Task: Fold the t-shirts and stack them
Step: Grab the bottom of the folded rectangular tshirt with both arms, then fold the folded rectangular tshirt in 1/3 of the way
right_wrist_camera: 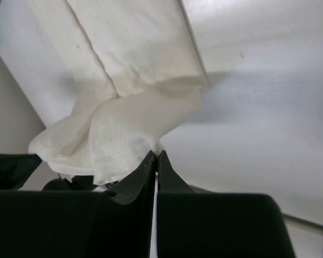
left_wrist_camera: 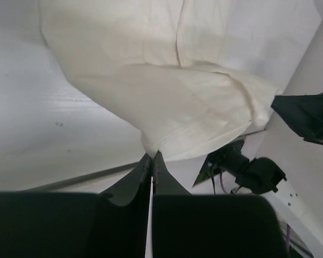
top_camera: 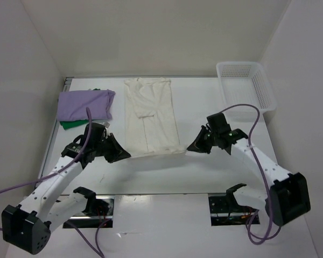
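Observation:
A cream t-shirt (top_camera: 151, 115) lies as a long narrow strip down the middle of the table, its near end lifted off the surface. My left gripper (top_camera: 126, 155) is shut on that end's left corner, and the cream t-shirt (left_wrist_camera: 167, 102) bunches up from its tips (left_wrist_camera: 152, 155). My right gripper (top_camera: 189, 148) is shut on the right corner, where the cream t-shirt (right_wrist_camera: 124, 129) sags over its tips (right_wrist_camera: 156, 154). A folded lavender t-shirt (top_camera: 85, 104) rests on a green t-shirt (top_camera: 71, 124) at the far left.
A white mesh basket (top_camera: 246, 86) stands at the far right corner. White walls close in the table at the back and both sides. A dark mount (top_camera: 232, 201) sits at the near edge by the right arm's base.

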### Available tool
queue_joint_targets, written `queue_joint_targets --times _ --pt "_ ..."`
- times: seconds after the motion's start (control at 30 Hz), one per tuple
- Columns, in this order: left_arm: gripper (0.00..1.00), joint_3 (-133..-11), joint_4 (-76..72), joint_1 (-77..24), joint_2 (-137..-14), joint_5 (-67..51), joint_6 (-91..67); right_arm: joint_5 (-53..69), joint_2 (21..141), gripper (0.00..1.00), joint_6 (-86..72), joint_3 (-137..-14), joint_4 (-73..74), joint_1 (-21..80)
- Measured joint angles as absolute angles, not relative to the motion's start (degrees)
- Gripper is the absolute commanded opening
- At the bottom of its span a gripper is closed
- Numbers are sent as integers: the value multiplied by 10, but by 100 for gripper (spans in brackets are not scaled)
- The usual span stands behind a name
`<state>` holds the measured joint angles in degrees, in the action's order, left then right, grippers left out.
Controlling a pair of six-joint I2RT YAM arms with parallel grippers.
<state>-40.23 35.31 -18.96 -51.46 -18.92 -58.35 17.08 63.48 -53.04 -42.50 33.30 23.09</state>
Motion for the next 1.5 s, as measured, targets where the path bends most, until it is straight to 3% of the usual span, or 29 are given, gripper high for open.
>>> queue_joint_targets --times 0.4,0.9,1.0,1.03,1.07,1.1,1.13,1.2,1.27,1.37,1.4,1.43,1.47,1.5 --pt "0 -455 217 -90 -711 -153 -554 154 969 0 -395 -705 300 206" --pt "1 -646 117 -62 -989 -116 -494 144 1233 0 -328 -1003 297 176" --pt "11 -662 101 -56 -1022 -109 -489 144 1274 0 -323 -1036 297 176" --pt "19 -664 93 -54 -1030 -107 -484 144 1283 5 -323 -1042 298 176" --pt "36 -667 86 -52 -1035 -105 -482 144 1292 10 -322 -1048 299 176" --pt "47 -670 81 -51 -1041 -102 -479 144 1299 17 -323 -1052 300 176" --pt "55 -675 77 -49 -1046 -100 -476 144 1304 33 -324 -1057 301 176" --pt "72 -686 70 -46 -1050 -97 -472 143 1310 44 -325 -1065 301 176" --pt "78 -690 58 -40 -1045 -97 -467 142 1310 54 -322 -1070 302 176" --pt "73 -688 54 -33 -1019 -93 -466 134 1299 59 -318 -1068 301 176" --pt "69 -682 49 -31 -1002 -93 -466 130 1290 59 -317 -1063 298 176" --pt "65 -671 43 -32 -981 -93 -469 127 1276 52 -316 -1049 293 176" --pt "62 -658 37 -35 -960 -93 -470 127 1258 41 -315 -1032 289 176" --pt "55 -643 31 -44 -936 -95 -471 130 1237 22 -313 -1010 284 176"
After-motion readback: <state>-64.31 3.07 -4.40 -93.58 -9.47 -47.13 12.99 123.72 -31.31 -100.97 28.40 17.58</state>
